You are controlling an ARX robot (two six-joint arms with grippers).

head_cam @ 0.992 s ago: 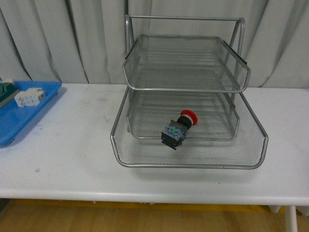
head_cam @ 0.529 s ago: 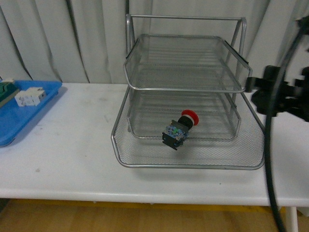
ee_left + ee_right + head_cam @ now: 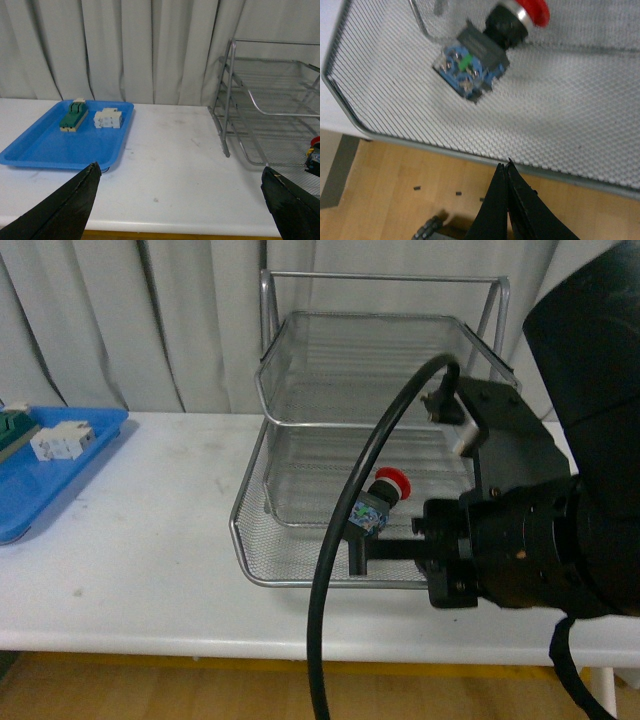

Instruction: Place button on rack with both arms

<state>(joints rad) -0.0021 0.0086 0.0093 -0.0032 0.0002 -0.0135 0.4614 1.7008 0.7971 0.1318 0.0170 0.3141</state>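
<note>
The button [image 3: 380, 502] lies on its side in the lowest tray of the rack [image 3: 300, 575], a little right of the middle of the front picture. Its red cap points up and to the right, toward the back of the tray, and its blue-and-silver bottom faces the front rim. It sits on the wire mesh with nothing holding it. The mesh floor and the raised rim keep it from rolling off, so I think the main job is as good as done.

The right gripper [image 3: 358, 552] fills the lower right of the front picture, big and black, with a thick cable looping up over the rack. Its tip is low, just in front of the button and close to the tray's front rim. In the right wrist picture the two fingers [image 3: 506, 200] are pressed together into one point at the bottom middle, with nothing between them. The button shows at the top of that picture, apart from them.

The left gripper [image 3: 180, 200] shows only as two dark finger tips in the lower corners of its own picture, spread wide with nothing between them. It is held level in front of the white table [image 3: 170, 165], facing the gap between the blue tray [image 3: 40, 150] and the rack, out of the way.
</note>
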